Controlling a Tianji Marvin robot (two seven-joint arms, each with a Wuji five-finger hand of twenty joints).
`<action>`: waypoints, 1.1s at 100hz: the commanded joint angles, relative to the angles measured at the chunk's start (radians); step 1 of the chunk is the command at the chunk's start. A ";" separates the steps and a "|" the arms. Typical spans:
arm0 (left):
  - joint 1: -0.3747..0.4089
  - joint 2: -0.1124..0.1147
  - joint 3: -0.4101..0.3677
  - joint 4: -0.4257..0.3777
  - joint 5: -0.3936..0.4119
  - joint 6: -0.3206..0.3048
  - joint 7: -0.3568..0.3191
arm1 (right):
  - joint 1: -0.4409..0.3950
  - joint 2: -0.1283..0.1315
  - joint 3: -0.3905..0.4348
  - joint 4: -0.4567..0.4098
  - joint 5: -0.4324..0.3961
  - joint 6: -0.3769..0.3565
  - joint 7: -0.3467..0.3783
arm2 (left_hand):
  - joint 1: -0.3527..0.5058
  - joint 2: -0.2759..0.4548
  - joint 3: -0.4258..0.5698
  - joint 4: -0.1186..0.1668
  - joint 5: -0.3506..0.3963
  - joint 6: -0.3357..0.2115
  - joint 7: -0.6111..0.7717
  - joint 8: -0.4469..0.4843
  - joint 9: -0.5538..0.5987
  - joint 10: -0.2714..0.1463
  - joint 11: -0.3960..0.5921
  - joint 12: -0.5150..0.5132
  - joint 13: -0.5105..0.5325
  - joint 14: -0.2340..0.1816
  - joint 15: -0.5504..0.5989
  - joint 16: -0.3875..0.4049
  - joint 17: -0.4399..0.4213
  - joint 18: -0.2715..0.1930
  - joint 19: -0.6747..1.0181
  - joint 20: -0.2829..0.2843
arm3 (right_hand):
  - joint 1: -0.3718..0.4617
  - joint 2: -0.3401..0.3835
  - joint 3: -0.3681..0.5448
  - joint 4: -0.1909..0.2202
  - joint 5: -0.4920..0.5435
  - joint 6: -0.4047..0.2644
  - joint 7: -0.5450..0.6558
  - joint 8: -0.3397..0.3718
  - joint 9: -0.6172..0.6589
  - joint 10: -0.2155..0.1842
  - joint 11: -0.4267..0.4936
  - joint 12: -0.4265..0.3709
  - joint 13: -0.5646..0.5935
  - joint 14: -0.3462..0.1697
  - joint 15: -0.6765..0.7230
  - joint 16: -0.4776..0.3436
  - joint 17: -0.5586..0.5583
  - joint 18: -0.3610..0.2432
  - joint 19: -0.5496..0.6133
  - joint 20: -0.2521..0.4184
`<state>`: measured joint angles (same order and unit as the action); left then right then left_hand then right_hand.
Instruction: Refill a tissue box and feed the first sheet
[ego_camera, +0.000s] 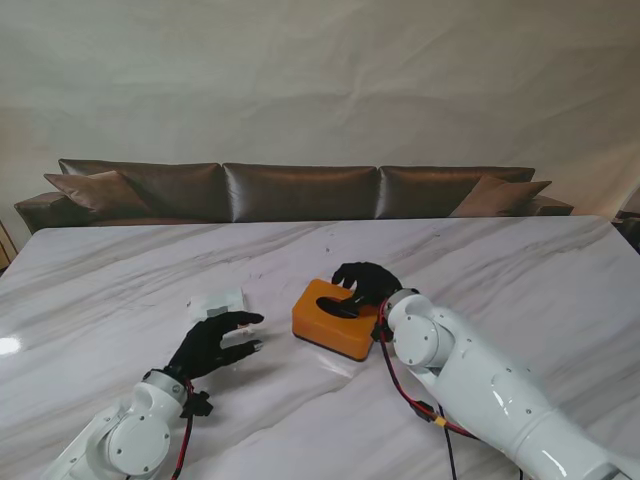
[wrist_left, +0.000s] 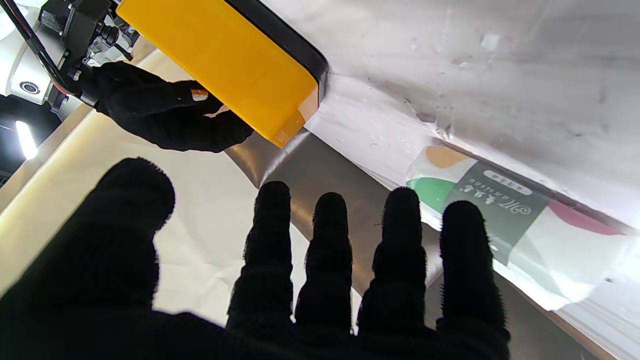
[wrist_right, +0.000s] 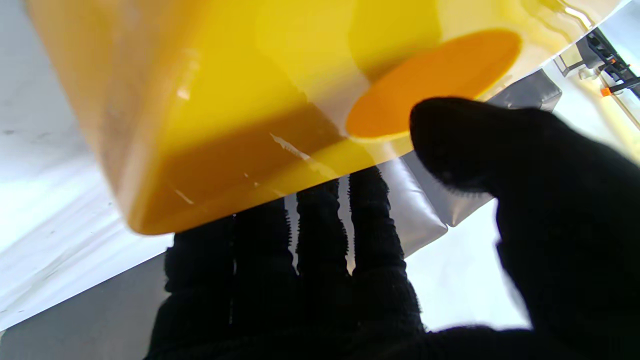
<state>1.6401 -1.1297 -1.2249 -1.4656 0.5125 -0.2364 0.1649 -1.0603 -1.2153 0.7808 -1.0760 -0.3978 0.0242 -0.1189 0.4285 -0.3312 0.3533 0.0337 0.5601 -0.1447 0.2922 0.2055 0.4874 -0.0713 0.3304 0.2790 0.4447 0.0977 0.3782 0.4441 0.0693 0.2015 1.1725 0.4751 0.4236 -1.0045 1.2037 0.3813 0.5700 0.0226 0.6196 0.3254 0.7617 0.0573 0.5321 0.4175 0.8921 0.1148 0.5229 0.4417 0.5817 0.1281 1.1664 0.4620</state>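
An orange tissue box (ego_camera: 330, 322) with a black base rim lies in the middle of the marble table. My right hand (ego_camera: 366, 283) rests on its far right end. The fingers curl over the far side and the thumb (wrist_right: 500, 150) sits by the oval opening (wrist_right: 435, 80). The box (wrist_left: 220, 60) appears slightly tilted in that grip. A white wrapped tissue pack (ego_camera: 216, 303) with a green label (wrist_left: 505, 220) lies to the left of the box. My left hand (ego_camera: 215, 343) hovers just nearer to me than the pack, fingers spread, holding nothing.
A brown leather sofa (ego_camera: 300, 190) stands behind the table's far edge. The white marble table top (ego_camera: 520, 270) stretches wide to the right and left of the box. Red cables run along both forearms.
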 joint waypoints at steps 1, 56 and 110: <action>0.010 -0.005 -0.004 -0.010 0.003 0.004 -0.008 | -0.008 -0.005 -0.003 -0.010 -0.003 -0.016 0.009 | -0.023 0.018 0.012 0.028 0.026 -0.008 0.009 0.016 0.022 -0.001 0.025 0.012 0.029 0.001 0.001 0.012 0.003 0.022 -0.212 0.014 | -0.039 -0.126 0.203 -0.236 -0.021 -0.043 0.021 -0.012 -0.002 -0.040 0.024 0.018 0.035 -0.026 -0.004 0.003 0.015 -0.044 0.015 0.018; 0.031 -0.006 -0.015 -0.022 0.003 0.005 -0.001 | -0.032 0.004 -0.009 -0.050 0.023 -0.117 0.038 | -0.022 0.018 0.012 0.029 0.029 -0.008 0.013 0.018 0.025 0.000 0.027 0.013 0.033 -0.005 0.000 0.013 0.004 0.021 -0.212 0.015 | -0.043 -0.139 0.260 -0.334 -0.012 -0.057 0.027 -0.014 0.018 -0.051 0.019 0.020 0.054 -0.045 -0.025 -0.008 0.017 -0.049 0.013 0.017; 0.053 -0.007 -0.021 -0.044 0.003 0.014 0.005 | 0.016 -0.032 -0.083 0.011 -0.029 -0.098 -0.059 | -0.022 0.018 0.012 0.029 0.033 -0.009 0.016 0.020 0.035 0.002 0.030 0.015 0.038 -0.007 0.000 0.014 0.005 0.025 -0.211 0.015 | -0.270 0.157 -0.023 -0.421 -0.046 -0.070 -0.035 -0.017 -0.043 -0.064 -0.059 -0.016 -0.224 -0.065 -0.139 -0.078 -0.261 -0.048 -0.225 -0.045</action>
<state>1.6830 -1.1319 -1.2430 -1.4974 0.5145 -0.2257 0.1805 -1.0534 -1.2334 0.7039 -1.0746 -0.4348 -0.0679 -0.1891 0.4285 -0.3312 0.3533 0.0337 0.5844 -0.1446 0.2964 0.2063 0.4996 -0.0713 0.3429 0.2830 0.4447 0.0977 0.3781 0.4443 0.0696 0.2029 1.1725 0.4755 0.1808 -0.8660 1.1900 -0.0265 0.5586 -0.0143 0.5959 0.3077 0.7395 0.0336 0.4833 0.4181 0.6762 0.0887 0.3867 0.3776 0.3388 0.1191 0.9587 0.4296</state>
